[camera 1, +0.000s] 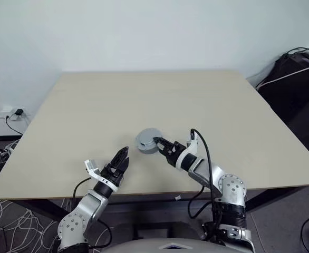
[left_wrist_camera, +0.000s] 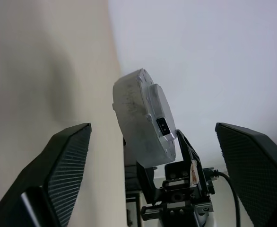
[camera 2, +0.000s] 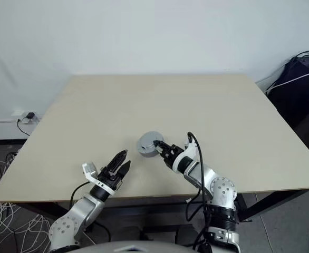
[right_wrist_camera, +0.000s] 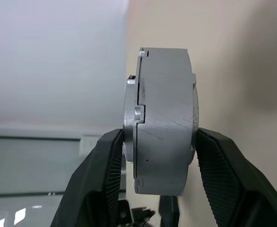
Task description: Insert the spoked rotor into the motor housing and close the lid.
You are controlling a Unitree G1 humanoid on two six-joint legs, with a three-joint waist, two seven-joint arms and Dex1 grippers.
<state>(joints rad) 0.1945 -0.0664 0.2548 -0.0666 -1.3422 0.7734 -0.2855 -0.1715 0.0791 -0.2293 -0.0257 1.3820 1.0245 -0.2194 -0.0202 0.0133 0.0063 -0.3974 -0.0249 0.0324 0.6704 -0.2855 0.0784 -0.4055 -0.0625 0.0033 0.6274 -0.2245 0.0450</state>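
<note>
My right gripper [camera 1: 158, 143] is shut on the motor housing [camera 1: 146, 141], a thick round grey metal casing. It holds the housing roughly level just over the middle front of the table. In the right wrist view the black fingers [right_wrist_camera: 103, 170] press on the two flat faces of the housing [right_wrist_camera: 164, 123]. A thinner silvery plate [left_wrist_camera: 160, 116] lies flush on one face; I cannot tell whether it is the lid. The spoked rotor is hidden. My left gripper [camera 1: 125, 157] stands open a little to the left of the housing and nearer the front edge, with nothing between its fingers [left_wrist_camera: 65, 163].
The pale wooden table [camera 1: 144, 100] reaches back to a white wall. A black bag with cables [camera 1: 297, 79] lies beyond the table's right edge. White cables [camera 1: 7, 221] cover the floor at the left, below a wall socket [camera 1: 12, 112].
</note>
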